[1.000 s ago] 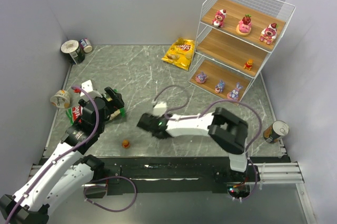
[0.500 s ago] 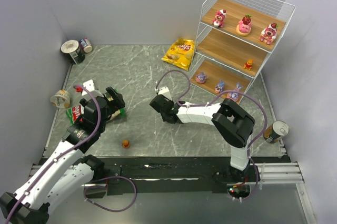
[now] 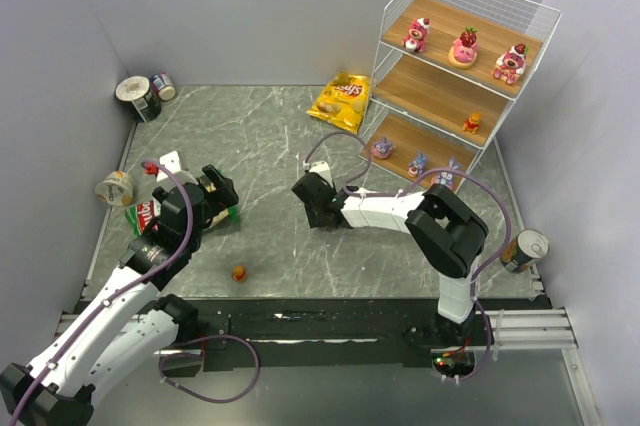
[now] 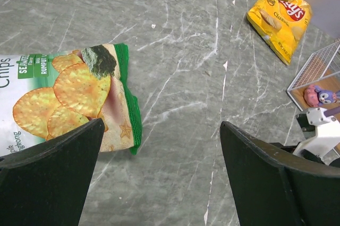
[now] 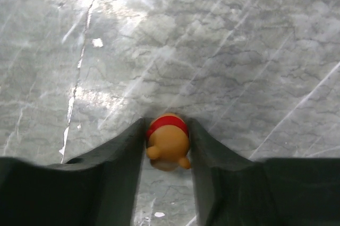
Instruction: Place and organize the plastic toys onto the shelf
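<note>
L gripper (image 4: 162, 126): fingers wide apart, nothing btwn, over table (image 3: 270, 136) just right of green bag (image 4: 69, 98). Loose toy (image 3: 239, 273) lies nr front edge. R gripper (image 5: 167, 126), mid-table, clamped on red-shirt toy (image 5: 167, 142). Shelf (image 3: 420, 86) at right: pink toys (image 3: 464, 47) top, orange fig (image 3: 471, 124) mid, purple toys (image 3: 418, 163) bottom.

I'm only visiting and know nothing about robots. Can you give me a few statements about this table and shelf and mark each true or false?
1. The right tool grips a small orange toy. True.
2. The shelf's top board is bare. False: three pink-and-red toys stand on it.
3. A second orange toy lies on the table. True.
4. The left tool is clamped on the green chip bag. False: it is open, holding nothing.
5. The middle board holds three orange toys. False: a single orange toy stands there.
</note>
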